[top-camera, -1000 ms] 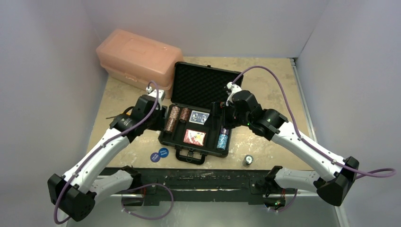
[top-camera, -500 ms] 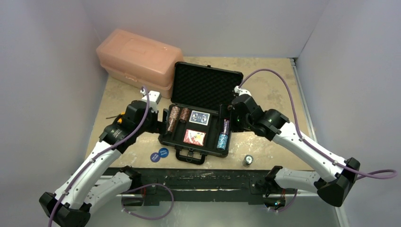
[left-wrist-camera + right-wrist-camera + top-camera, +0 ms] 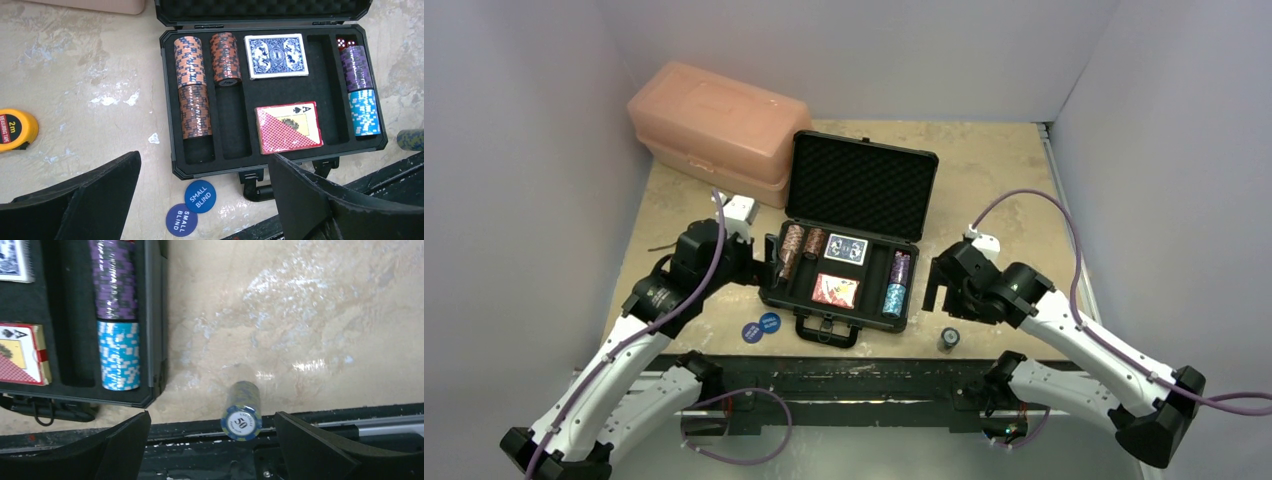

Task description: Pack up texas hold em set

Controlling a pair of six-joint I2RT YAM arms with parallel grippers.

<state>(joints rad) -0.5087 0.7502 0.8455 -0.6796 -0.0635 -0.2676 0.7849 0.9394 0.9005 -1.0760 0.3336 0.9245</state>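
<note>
Both hands hang open and empty. The left hand (image 3: pixel 204 156) is over the front of the black briefcase (image 3: pixel 164 90), which lies open mid-bench, and the right hand (image 3: pixel 211 416) is above a loose chip stack (image 3: pixel 242 407) standing upright near the bench's (image 3: pixel 325 315) front edge, apart from the case. To lift it well, I would lower the open fingers (image 3: pixel 120 450) around the stack's round sides, since its bottom end rests on the bench. It can then go into a free foam slot (image 3: pixel 235 125). The bench is mottled beige, scuffed and slightly glossy, and plain pale walls (image 3: pixel 524 120) enclose it.
</note>
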